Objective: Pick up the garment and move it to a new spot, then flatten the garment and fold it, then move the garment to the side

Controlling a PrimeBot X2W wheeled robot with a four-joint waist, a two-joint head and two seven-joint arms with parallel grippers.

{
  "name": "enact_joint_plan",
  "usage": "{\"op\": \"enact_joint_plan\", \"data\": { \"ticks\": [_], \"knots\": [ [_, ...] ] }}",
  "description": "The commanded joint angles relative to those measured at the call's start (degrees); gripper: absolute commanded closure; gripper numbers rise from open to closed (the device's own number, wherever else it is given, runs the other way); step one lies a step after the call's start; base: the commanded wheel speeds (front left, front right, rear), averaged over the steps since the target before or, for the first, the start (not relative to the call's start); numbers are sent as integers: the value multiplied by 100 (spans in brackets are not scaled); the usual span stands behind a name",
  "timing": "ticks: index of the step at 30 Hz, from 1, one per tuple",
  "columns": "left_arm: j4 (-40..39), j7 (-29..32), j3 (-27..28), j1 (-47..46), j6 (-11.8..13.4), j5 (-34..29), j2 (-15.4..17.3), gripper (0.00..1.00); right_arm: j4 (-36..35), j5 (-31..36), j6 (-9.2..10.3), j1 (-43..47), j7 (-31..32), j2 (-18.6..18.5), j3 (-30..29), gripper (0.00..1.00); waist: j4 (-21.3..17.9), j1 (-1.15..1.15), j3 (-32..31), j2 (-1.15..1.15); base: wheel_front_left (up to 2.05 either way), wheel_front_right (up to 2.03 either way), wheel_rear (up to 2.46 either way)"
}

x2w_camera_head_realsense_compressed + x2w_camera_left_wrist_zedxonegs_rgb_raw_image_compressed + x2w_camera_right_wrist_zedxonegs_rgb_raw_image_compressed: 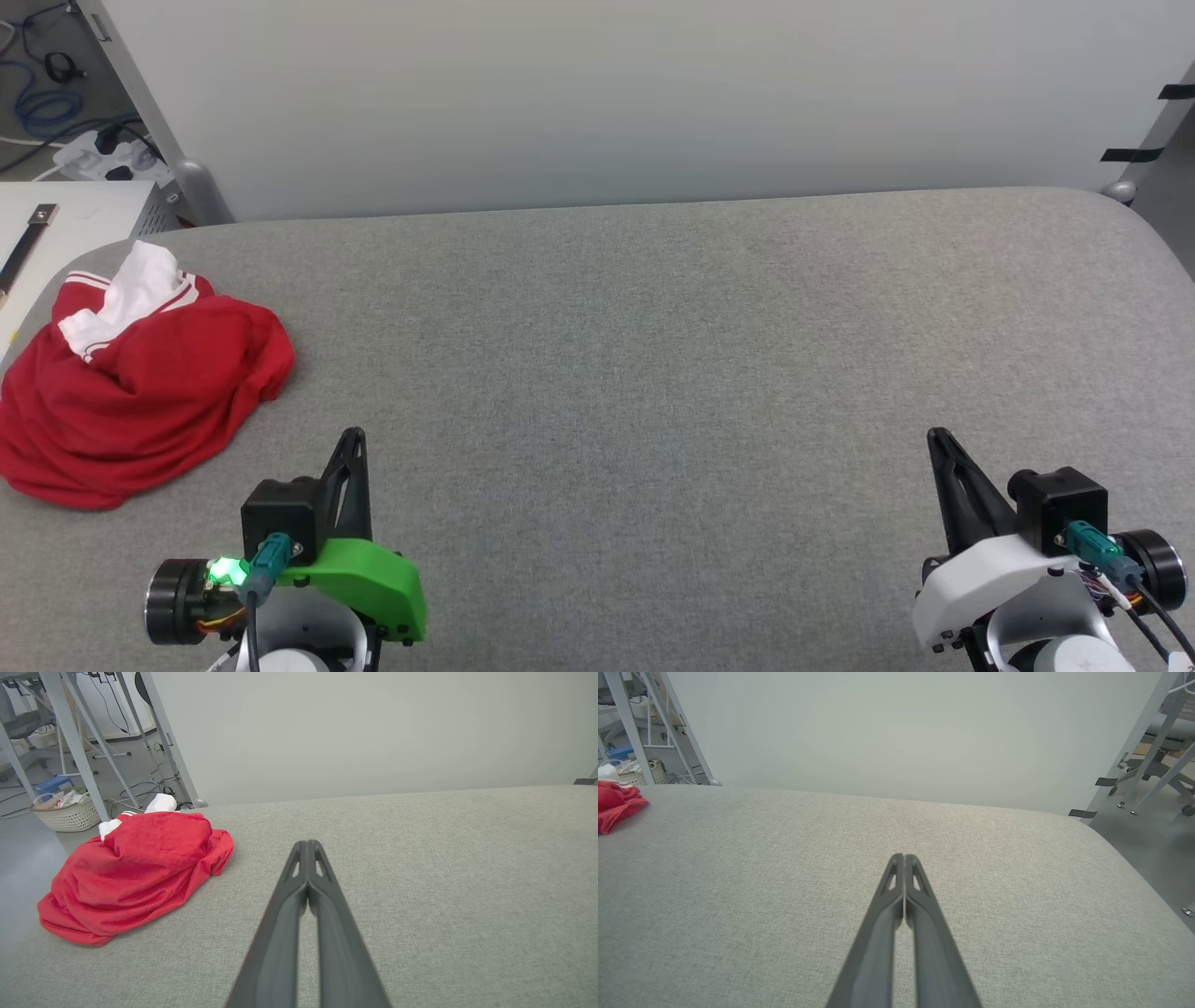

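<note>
A grey fabric tabletop (653, 373) meets a plain pale wall panel (607, 93) — beyond its left end, slanted metal frame legs (70, 742), a white woven basket (67, 815) and cables (37, 112) on grey floor (23, 858).

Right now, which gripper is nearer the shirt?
Left. The left gripper sits just right of the shirt, not touching it. The right gripper is far off across the table.

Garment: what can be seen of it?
The garment is a bright red soft T-shirt with white sleeves and red-and-white striped trim, crumpled in a loose heap. It lies near the table's left edge, ahead and left of the shut left gripper, apart from it; only the table touches it.
</note>
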State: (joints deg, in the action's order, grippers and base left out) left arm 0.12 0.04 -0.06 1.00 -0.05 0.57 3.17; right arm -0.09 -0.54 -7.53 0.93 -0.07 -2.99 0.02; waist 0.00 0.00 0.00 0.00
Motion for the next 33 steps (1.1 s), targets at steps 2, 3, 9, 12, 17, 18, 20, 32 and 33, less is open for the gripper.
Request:
{"op": "enact_joint_plan", "data": {
  "ticks": [2, 3, 9, 12, 17, 18, 20, 32, 33],
  "knots": [
    [-12, -4, 6, -100, 5, -57, -29, 100, 9, 54, 4, -93, 7, 12, -2, 100, 0, 0, 0, 0, 0, 0, 0],
    [-12, -4, 6, -100, 5, -57, -29, 100, 9, 54, 4, -93, 7, 12, -2, 100, 0, 0, 0, 0, 0, 0, 0],
    [2, -10, -4, 5, 6, 3, 1, 0, -2, -7, 0, 3, -10, -1, -7, 0, 0, 0, 2, 0, 0, 0, 0],
    [1, -47, -17, 2, 34, 5, 0, 0, -12, -26, 0, 5, -46, -1, -27, 0, 0, 0, 6, 0, 0, 0, 0],
    [-13, -128, -48, -1, 95, 7, -1, 0, -48, -76, 0, 19, -127, 0, -62, 0, 2, 0, 13, 0, 0, 0, 0],
    [-15, -141, -52, -1, 104, 7, -2, 0, -54, -85, 0, 22, -140, 0, -68, 0, 3, 0, 14, 0, 0, 0, 0],
    [-17, -165, -59, 0, 121, 8, -2, 0, -65, -101, 0, 26, -164, 0, -79, 0, 4, 0, 16, 0, 0, 0, 0],
    [-30, -307, -92, 8, 202, 21, -5, 0, -150, -210, 1, 61, -304, 2, -100, 0, 14, 0, 23, 0, 0, 0, 0],
    [-32, -320, -94, 9, 207, 23, -5, 0, -159, -221, 1, 67, -317, 2, -97, 0, 16, 0, 23, 0, 0, 0, 0]
  ]
}}
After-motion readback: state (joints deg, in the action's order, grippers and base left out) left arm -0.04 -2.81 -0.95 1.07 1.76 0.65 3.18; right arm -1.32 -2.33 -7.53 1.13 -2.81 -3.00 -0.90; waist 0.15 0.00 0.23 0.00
